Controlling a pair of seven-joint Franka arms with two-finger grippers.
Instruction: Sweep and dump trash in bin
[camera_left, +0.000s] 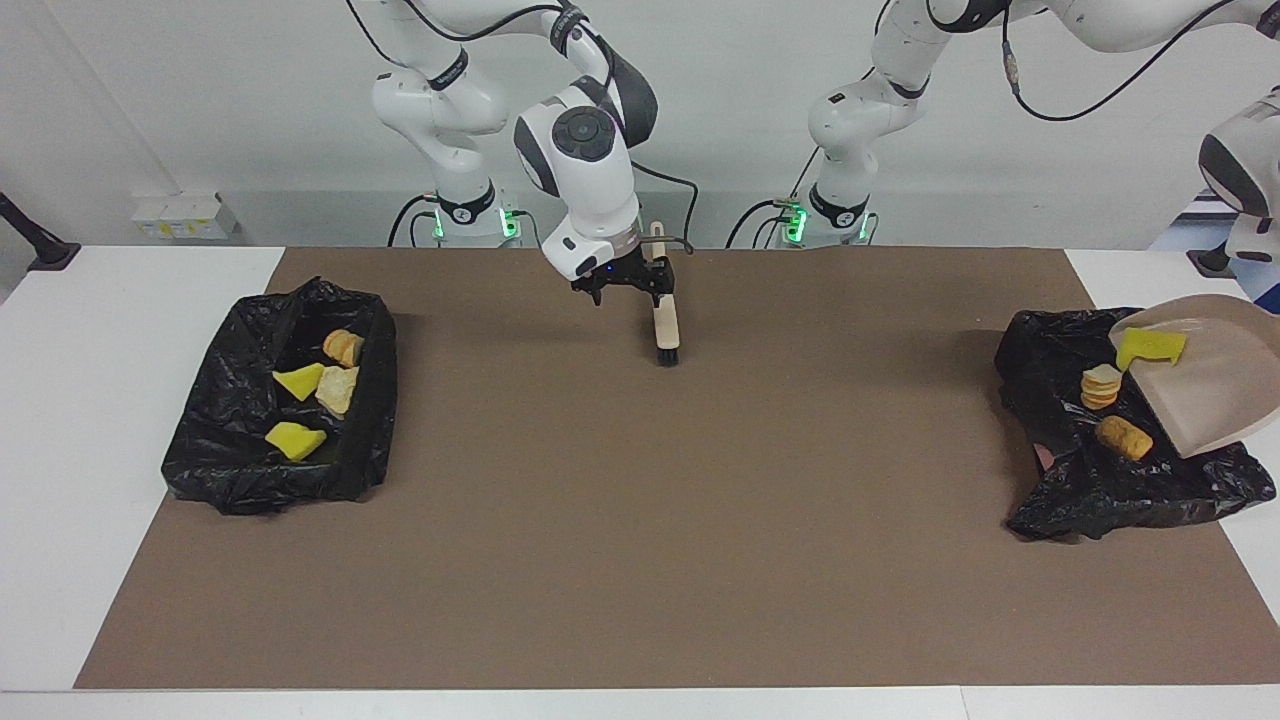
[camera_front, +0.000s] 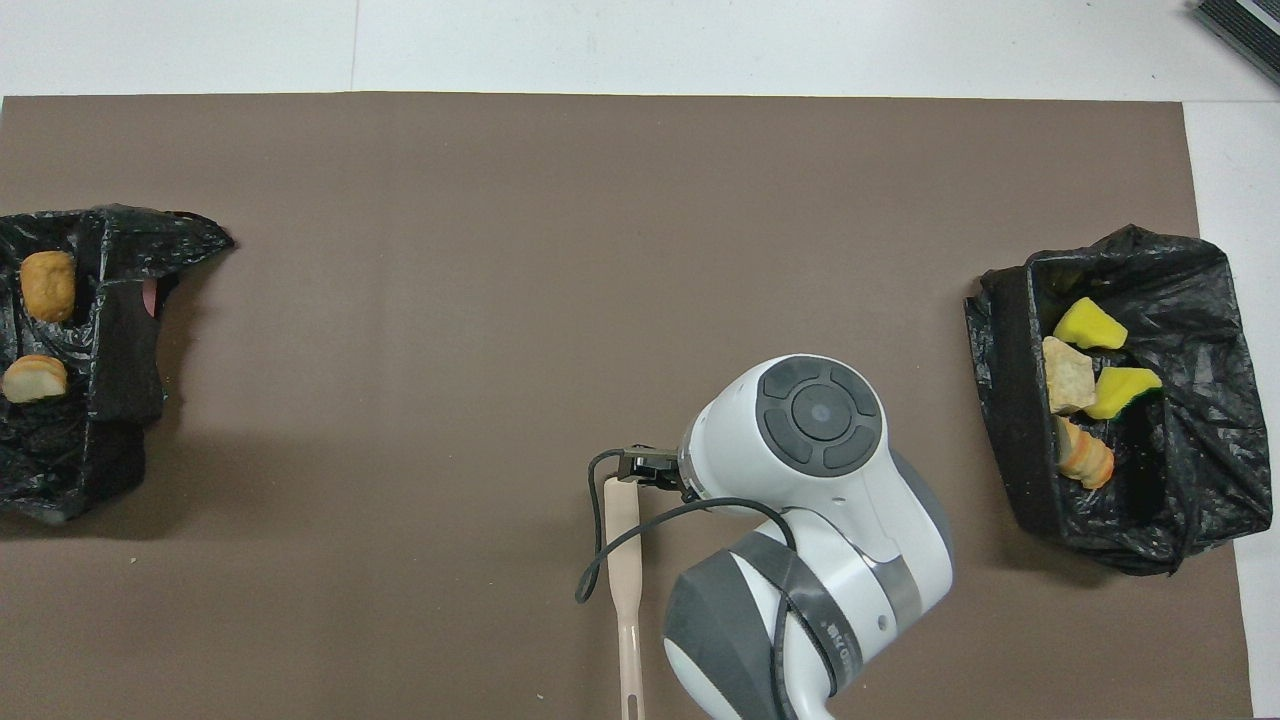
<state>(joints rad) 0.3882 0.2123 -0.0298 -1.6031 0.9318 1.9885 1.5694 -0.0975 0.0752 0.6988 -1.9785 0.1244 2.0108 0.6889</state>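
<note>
Nearest the robots, the right gripper (camera_left: 630, 291) hangs low over the brown mat (camera_left: 640, 520), its fingers spread apart and holding nothing. It is just beside the handle of the beige brush with black bristles (camera_left: 666, 322), which lies flat on the mat, so sweeping looks finished. A little farther out, at the right arm's end of the table, a black bag-lined bin (camera_left: 215, 450) holds 4 scraps: 2 bright yellow sponge chunks (camera_left: 299, 381) and 2 tan bread-like lumps (camera_left: 338, 389). At the left arm's end, the beige plastic dustpan (camera_left: 1215, 395) is tipped steeply over a second black bag-lined bin (camera_left: 1110, 490). Of its load, 2 orange-brown bread lumps (camera_left: 1123, 437) lie in that bag, while 1 yellow sponge piece (camera_left: 1150, 347) sits on the pan's lip. The left gripper is out of both views; its fingers are closed, most likely on the dustpan's handle, which runs off the edge of the facing view. No scrap lies loose on the mat. By my reading, the task is almost done: only that last sponge piece has to drop into the bin, and then the dustpan can be set down.
</note>
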